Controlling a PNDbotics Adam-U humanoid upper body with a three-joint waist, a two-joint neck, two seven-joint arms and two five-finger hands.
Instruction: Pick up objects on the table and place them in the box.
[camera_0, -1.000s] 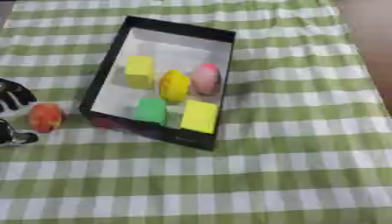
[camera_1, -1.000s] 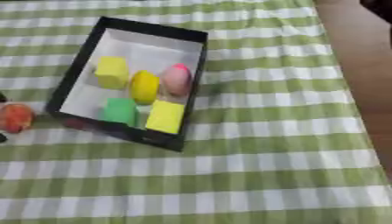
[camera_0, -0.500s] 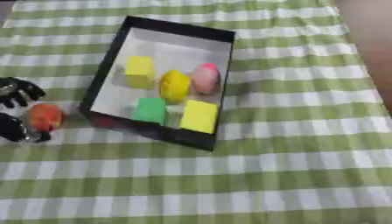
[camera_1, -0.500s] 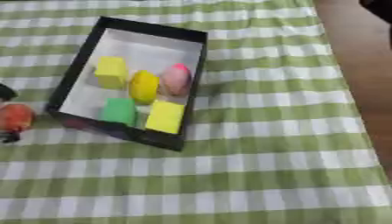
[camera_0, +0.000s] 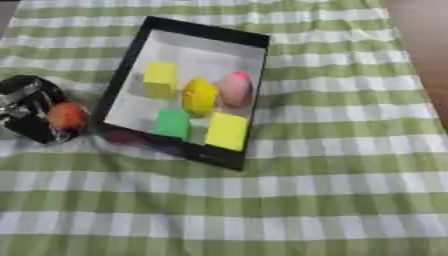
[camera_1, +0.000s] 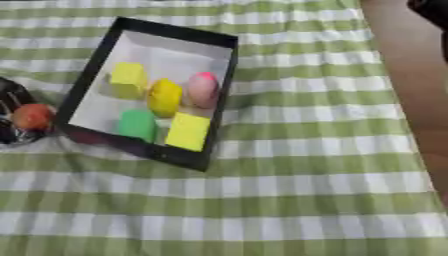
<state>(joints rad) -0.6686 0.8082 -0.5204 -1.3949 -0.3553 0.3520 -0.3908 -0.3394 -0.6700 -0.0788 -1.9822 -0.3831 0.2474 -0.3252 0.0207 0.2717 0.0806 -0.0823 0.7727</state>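
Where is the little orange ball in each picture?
Left eye view: the orange ball is at the left edge, in the left hand, just left of the black box.
Right eye view: it sits at the far left edge.
Shared landmark: the green block in the box's near left corner.

1. The left hand (camera_0: 31, 107), which a second ago lay apart from the box (camera_0: 122, 75) at the view's left edge with its fingers spread above the orange object (camera_0: 66, 116), now sits just beside the box's left wall.
2. Its fingers have curled round the orange object.
3. The orange object has come closer to the box's left wall, level with the green block (camera_0: 172, 123) inside.
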